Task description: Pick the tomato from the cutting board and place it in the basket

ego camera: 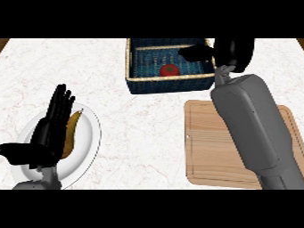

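The tomato (170, 70) already lies inside the basket (169, 84) at the worktop's far edge, so the right robot hand (230, 51) hovers released over the basket's right rim, the cutting board (203, 147) bare, while the left robot hand (49, 129) rests open above the plate (92, 133).

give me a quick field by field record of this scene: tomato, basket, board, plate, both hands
tomato: lying inside the basket, not held
basket: dark blue with woven rim, at the counter's far side
cutting board: wooden, nothing visible on its exposed part, partly covered by the right forearm
plate: white, holds a banana
right robot hand: over the basket's right edge, fingers open
left robot hand: open, fingers straight, resting over the plate
task state: tomato already in basket
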